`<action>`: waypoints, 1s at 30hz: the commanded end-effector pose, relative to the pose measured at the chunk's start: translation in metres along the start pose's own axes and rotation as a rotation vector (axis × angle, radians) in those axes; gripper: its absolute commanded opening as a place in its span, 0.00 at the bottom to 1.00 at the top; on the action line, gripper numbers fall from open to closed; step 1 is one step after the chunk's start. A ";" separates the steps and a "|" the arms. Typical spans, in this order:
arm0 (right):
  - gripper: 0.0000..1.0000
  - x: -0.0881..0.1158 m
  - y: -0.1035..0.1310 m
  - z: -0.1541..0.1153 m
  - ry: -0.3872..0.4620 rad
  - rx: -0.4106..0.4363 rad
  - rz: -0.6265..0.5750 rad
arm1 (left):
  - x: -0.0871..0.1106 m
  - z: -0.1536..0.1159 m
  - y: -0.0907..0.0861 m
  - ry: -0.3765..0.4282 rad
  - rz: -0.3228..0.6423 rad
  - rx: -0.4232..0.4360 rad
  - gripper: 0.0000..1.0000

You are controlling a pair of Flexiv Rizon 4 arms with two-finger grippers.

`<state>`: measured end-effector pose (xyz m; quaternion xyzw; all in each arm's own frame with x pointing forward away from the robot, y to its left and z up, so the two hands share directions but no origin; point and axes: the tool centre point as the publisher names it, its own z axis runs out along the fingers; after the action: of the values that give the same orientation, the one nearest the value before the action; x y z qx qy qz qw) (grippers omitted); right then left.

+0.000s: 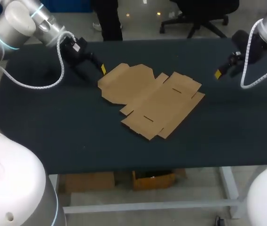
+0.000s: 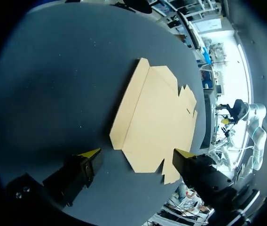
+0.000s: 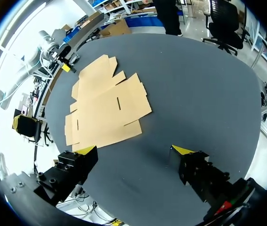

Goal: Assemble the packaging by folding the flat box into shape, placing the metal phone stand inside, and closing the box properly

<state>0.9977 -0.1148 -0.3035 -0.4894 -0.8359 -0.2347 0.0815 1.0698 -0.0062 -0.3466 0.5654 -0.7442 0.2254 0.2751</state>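
Lying flat on the table (image 1: 39, 122), the cardboard box blank (image 1: 150, 99) is pointed lengthwise toward the left gripper (image 2: 137, 153), spread wide just beside one end; the right gripper (image 3: 134, 150), equally wide, is held well apart.

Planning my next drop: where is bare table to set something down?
Bare table runs along the near edge in front of the flat box, left of it nearer than the left gripper, and between it and the right gripper. Tight only at the box's far left corner, by the left gripper.
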 end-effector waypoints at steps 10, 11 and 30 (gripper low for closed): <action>1.00 -0.028 0.035 0.020 0.094 0.084 -0.059 | 0.030 -0.009 0.026 -0.097 -0.004 0.316 1.00; 1.00 -0.028 0.037 0.020 0.100 0.090 -0.065 | 0.032 -0.009 0.026 -0.107 0.001 0.314 1.00; 1.00 -0.021 0.045 0.024 0.108 0.151 -0.092 | 0.051 -0.015 0.030 -0.129 0.010 0.220 1.00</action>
<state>1.0447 -0.1001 -0.3191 -0.4327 -0.8675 -0.2008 0.1411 1.0372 -0.0254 -0.3026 0.5975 -0.7389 0.2573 0.1755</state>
